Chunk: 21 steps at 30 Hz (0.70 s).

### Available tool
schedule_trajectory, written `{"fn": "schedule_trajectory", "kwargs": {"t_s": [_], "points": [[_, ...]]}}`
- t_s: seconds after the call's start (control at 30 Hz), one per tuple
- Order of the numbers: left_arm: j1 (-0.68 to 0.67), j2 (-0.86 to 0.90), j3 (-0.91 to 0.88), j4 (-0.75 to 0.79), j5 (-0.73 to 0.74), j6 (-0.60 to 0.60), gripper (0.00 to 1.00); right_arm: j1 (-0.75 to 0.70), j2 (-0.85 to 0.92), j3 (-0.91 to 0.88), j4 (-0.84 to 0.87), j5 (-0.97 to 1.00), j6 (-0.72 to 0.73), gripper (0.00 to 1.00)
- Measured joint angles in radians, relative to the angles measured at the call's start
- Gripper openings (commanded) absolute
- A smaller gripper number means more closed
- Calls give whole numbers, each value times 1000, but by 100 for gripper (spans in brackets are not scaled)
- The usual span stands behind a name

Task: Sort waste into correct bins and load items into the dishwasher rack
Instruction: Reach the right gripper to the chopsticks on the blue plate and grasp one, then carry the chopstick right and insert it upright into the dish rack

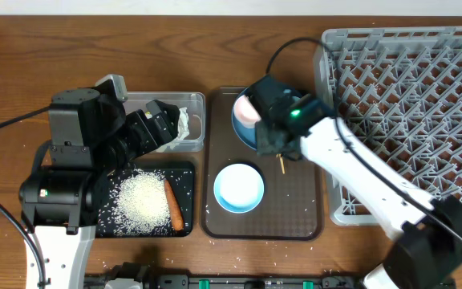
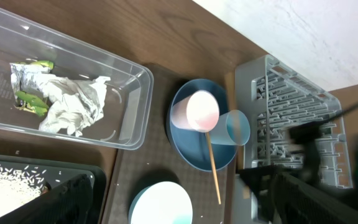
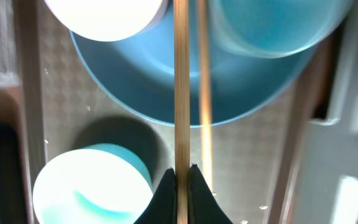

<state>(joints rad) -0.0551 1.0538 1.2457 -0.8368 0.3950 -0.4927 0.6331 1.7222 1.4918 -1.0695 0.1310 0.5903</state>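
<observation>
wrapper [image 2: 67, 102] sat in the clear tub [image 2: 138, 106], left fingers [image 1: 155, 120] spread and empty over it. right fingers [image 3: 163, 202] were clenched on one chopstick [image 3: 180, 93] over the plate [image 3: 135, 87], between pink cup [image 3: 104, 9] and light-blue cup [image 3: 272, 25], its twin [image 3: 204, 112] loose beside it. likely failure was the thin stick pivoting on lift and clipping a cup, or the twin never reaching the rack [image 1: 407, 96].

The table [image 1: 22, 80] is brown wood grain. At the right, the rack [image 1: 423, 80] is a grey lattice. The serving tray [image 1: 295, 209] is brown and finely textured. The plate [image 2: 188, 149] is dark blue, one cup [image 2: 194, 112] pink, the other cup [image 2: 236, 127] light blue, and the chopsticks [image 3: 181, 93] pale wood. The bowl [image 1: 238, 188] is light blue, white inside. At the left are a white-and-green wrapper [image 2: 64, 99], clear tub [image 2: 135, 112], black tray [image 1: 186, 171], white rice [image 1: 144, 201] and orange carrot [image 1: 173, 207].
</observation>
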Motion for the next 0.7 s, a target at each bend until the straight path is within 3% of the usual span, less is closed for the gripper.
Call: {"fn": "schedule_trajectory", "kwargs": {"t_s": [0.27, 0.7], "points": [[0, 0, 0, 0, 0, 0, 94, -149, -132, 97, -96, 42, -84, 1], [0, 0, 0, 0, 0, 0, 94, -496, -212, 99, -162, 42, -401, 1]]}}
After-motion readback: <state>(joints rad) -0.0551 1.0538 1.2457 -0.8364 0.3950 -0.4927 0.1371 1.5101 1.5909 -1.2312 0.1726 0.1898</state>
